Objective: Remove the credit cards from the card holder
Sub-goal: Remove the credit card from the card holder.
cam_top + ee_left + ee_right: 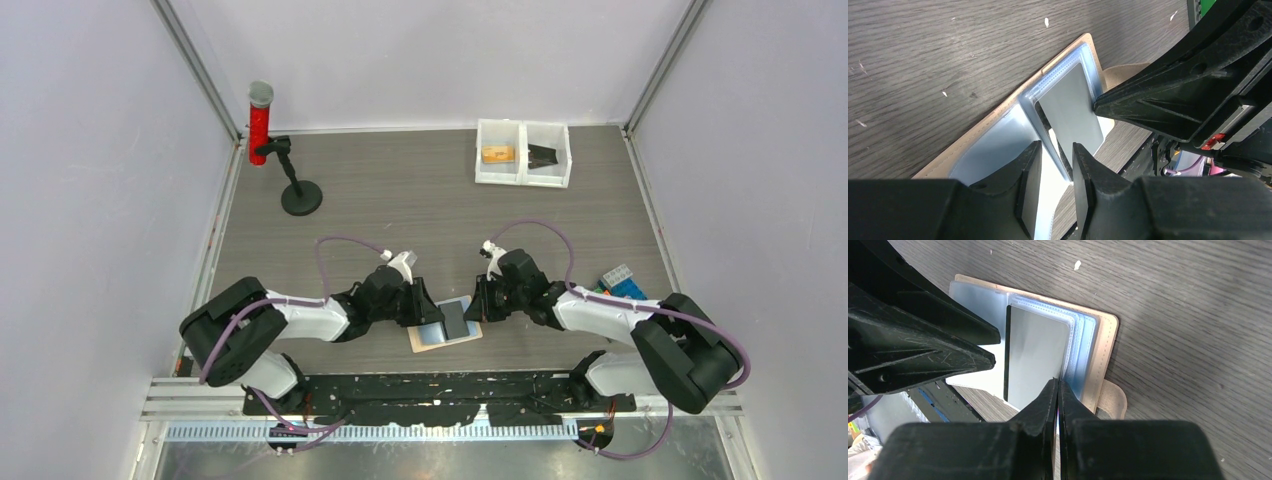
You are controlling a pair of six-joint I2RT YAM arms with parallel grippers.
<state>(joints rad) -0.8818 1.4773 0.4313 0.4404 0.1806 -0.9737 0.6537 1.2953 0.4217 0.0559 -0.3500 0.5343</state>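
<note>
Card holder (1106, 352) lies open on the table (400, 210), a grey credit card (1038, 357) partly out of its clear sleeves (1083, 347). The right claw (1058, 385) is clenched at the card's near edge; whether it truly pinches the card is unclear. The left claw (1057, 148), released, straddles the sleeves' spine and should grip the card and draw it out while the right claw steadies the holder. White bins (522, 152) stand well beyond the holder; only the crowded claws obstruct.
</note>
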